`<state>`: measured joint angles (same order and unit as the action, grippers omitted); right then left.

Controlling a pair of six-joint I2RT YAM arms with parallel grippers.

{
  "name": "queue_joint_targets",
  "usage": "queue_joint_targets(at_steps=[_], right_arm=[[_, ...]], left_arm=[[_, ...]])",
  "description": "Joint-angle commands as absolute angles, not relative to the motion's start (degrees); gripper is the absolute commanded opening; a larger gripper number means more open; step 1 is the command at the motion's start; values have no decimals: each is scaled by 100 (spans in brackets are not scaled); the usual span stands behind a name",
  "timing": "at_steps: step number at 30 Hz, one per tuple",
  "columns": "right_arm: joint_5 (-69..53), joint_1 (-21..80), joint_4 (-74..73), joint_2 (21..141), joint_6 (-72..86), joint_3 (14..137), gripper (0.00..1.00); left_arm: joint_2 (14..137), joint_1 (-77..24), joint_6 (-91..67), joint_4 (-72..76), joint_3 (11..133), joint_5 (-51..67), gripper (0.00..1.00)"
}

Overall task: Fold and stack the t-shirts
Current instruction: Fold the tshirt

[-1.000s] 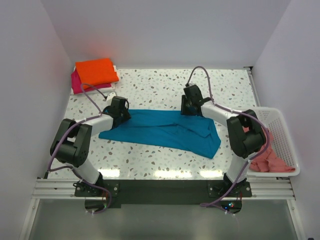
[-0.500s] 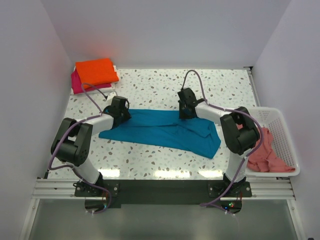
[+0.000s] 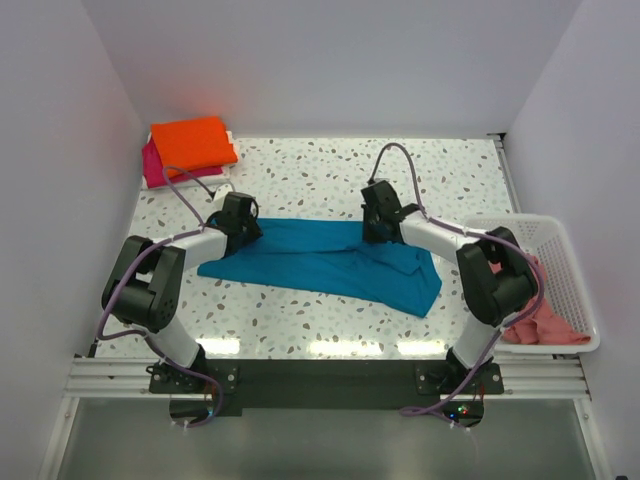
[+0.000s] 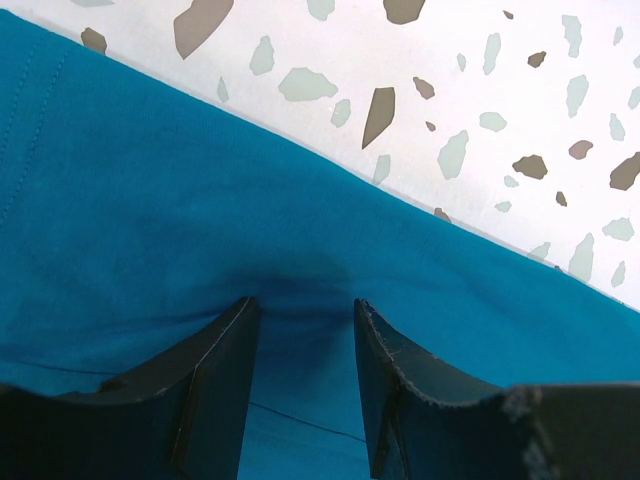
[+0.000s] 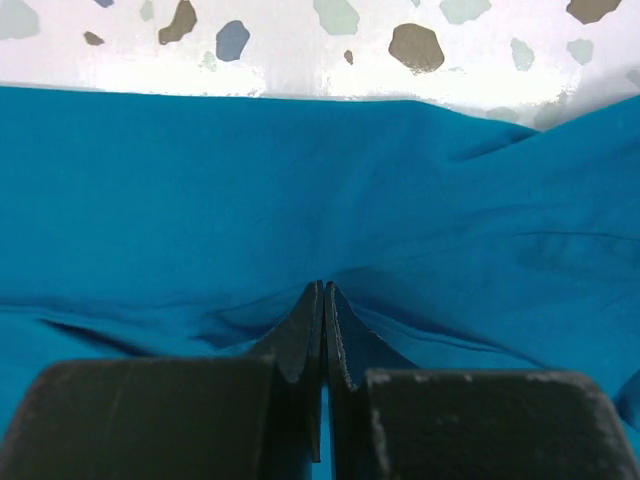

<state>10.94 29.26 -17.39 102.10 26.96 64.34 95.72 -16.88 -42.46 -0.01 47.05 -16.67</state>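
Lettering, labels, brands, numbers, signs: none that you can read in any of the three views.
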Motion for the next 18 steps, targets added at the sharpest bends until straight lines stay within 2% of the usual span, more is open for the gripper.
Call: queue_joint_targets(at_steps=[1,9,18], right_arm=[[1090,2988,-1573,9660,2848,6267,0],[730,3172,-1319,9097,3058,5504,0],[861,3972,-1011,8903,3357,4975,0]], left_arm=[[9659,-1652,-4228,185,4781,-1626,48],[9659,-1652,-4219,176,4781,-1617,47],[9650,-1652,-4236,158,4755,-1573,47]])
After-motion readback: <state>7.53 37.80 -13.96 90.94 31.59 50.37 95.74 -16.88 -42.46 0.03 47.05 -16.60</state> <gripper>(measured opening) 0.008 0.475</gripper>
